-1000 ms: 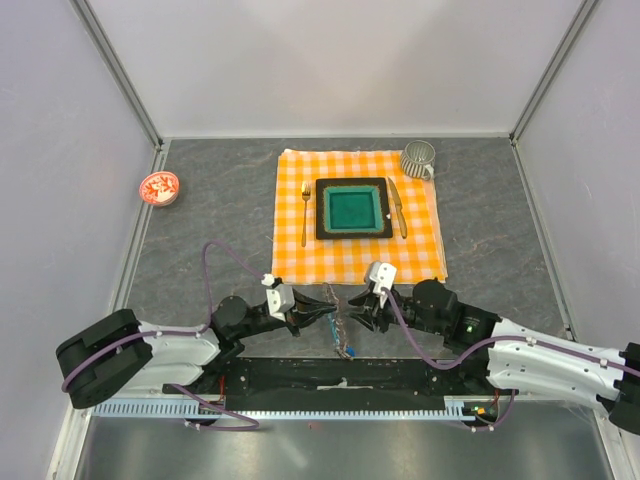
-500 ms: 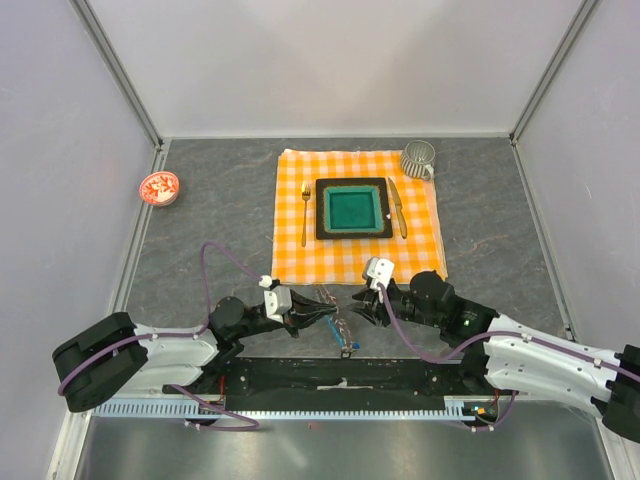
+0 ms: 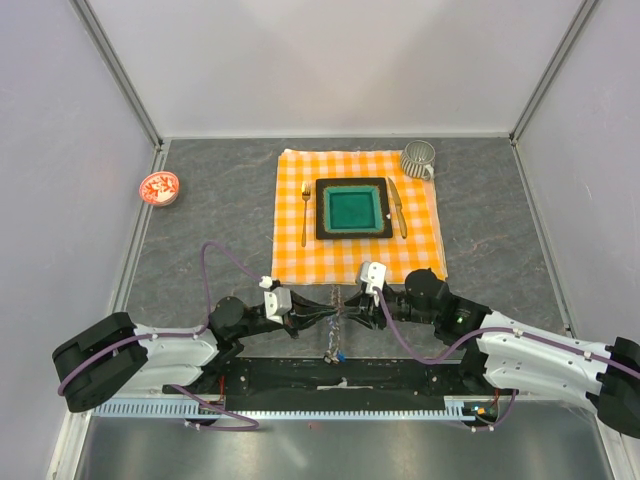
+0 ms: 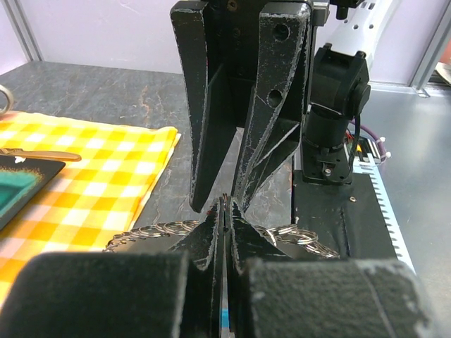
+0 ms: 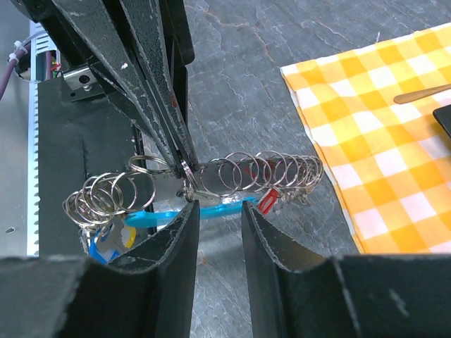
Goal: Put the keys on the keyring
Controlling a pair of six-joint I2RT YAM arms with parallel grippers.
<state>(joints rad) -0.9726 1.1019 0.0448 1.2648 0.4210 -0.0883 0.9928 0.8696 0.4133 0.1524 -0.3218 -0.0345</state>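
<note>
The keyring (image 5: 239,172) is a row of silvery wire rings with a cyan-blue clip (image 5: 218,208), held well above the grey table near the front edge; it also shows in the top view (image 3: 337,322) and the left wrist view (image 4: 158,229). A red-tagged key (image 5: 266,203) and blue and yellow tagged keys (image 5: 113,239) hang from it. My left gripper (image 4: 224,205) is shut, pinching one ring of the keyring (image 5: 184,169). My right gripper (image 5: 217,222) is open, its fingers (image 5: 257,236) straddling the clip just in front of the rings, facing the left gripper tip to tip (image 3: 350,305).
An orange checked cloth (image 3: 300,255) lies just beyond the grippers, with a dark plate (image 3: 352,208), fork (image 3: 305,212), knife (image 3: 397,207) and a mug (image 3: 418,158). A red-and-white dish (image 3: 159,187) sits at the far left. The arms' black base rail (image 3: 340,378) lies right below the keyring.
My right gripper has moved slightly left, closer to the keyring. My left gripper shifted slightly, still holding the ring, and the hanging keys swung a little.
</note>
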